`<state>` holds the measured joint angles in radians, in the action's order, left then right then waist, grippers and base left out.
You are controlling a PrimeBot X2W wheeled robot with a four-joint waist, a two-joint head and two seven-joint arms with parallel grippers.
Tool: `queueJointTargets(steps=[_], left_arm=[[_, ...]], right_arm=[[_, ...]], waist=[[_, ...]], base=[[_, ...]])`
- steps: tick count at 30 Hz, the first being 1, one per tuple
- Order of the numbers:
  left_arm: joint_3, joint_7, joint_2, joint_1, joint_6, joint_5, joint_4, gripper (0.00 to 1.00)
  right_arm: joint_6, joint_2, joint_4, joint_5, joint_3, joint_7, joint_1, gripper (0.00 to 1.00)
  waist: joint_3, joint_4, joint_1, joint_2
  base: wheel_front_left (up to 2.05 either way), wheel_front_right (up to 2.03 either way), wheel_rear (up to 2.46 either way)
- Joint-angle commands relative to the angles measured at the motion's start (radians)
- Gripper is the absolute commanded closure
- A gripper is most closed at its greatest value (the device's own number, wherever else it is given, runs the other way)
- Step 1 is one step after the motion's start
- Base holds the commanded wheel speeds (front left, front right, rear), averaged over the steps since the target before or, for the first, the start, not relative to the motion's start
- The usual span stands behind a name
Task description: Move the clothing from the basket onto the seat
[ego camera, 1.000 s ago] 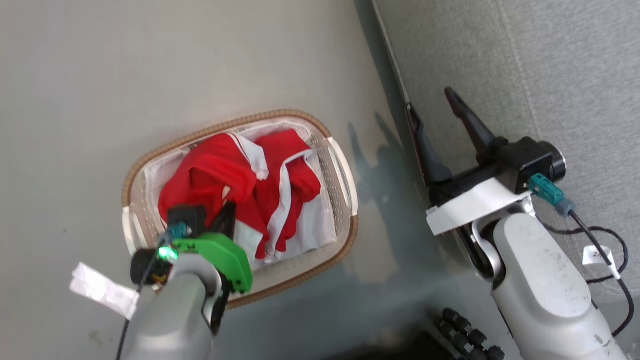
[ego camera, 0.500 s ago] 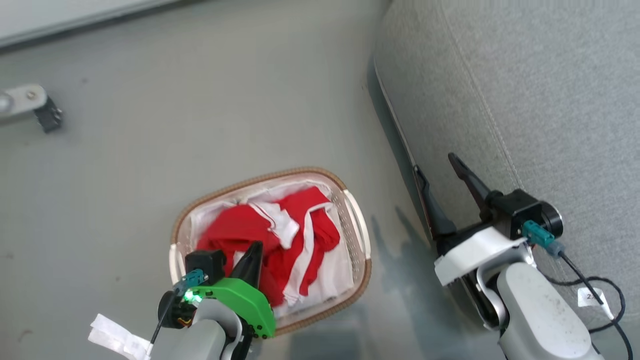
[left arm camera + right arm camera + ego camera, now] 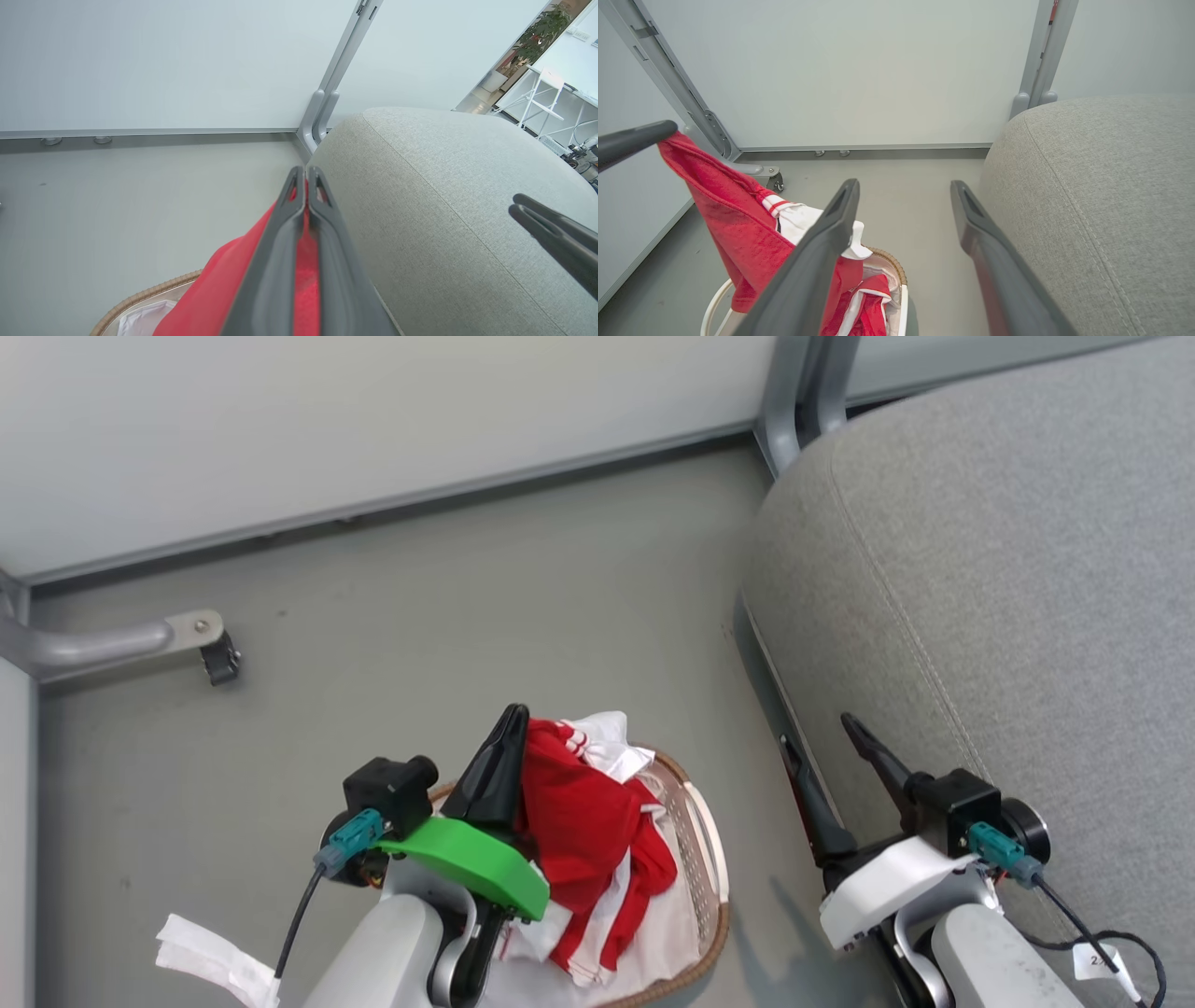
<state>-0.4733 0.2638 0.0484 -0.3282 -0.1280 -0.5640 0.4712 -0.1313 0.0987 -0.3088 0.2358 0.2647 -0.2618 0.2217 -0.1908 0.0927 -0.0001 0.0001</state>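
Grey floor point(image 3: 485, 616), white wall point(image 3: 373, 411) w/ metal posts point(image 3: 805, 383).

Basket point(image 3: 698, 817): set on the floor point(image 3: 420, 644), left of the seat point(image 3: 1008, 616).
Clothing point(image 3: 579, 821): held over the basket in the left end effector point(image 3: 513, 717).
Right end effector point(image 3: 819, 733): placed between basket and seat.

You will note: clothing point(image 3: 579, 821) red with white striped trim; basket point(image 3: 695, 826) white, perforated, with a brown woven rim; seat point(image 3: 1008, 616) grey fabric; floor point(image 3: 467, 635) plain grey.
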Motion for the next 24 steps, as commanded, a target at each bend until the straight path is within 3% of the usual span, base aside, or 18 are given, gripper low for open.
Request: queueJointTargets(steps=[1,17,24], left_arm=[[-0.004,0.001,0.004,0.002,-0.005,0.005,-0.023,1.00],[0.011,0.001,0.004,-0.125,-0.005,0.025,-0.220,1.00],[-0.005,0.001,0.004,-0.127,-0.005,0.022,-0.241,1.00]], right_arm=[[0.001,-0.001,-0.004,-0.009,0.001,-0.004,-0.022,0.00],[0.001,-0.012,-0.019,-0.015,0.042,-0.004,-0.073,0.00],[0.001,0.011,-0.013,-0.011,0.177,-0.004,-0.023,0.00]], waist=[[0.066,-0.032,0.0001,-0.0001],[0.136,-0.026,0.0001,-0.0001],[0.151,-0.030,0.0001,-0.0001]], base=[[0.00,0.00,0.00],[0.00,0.00,0.00],[0.00,0.00,0.00]])
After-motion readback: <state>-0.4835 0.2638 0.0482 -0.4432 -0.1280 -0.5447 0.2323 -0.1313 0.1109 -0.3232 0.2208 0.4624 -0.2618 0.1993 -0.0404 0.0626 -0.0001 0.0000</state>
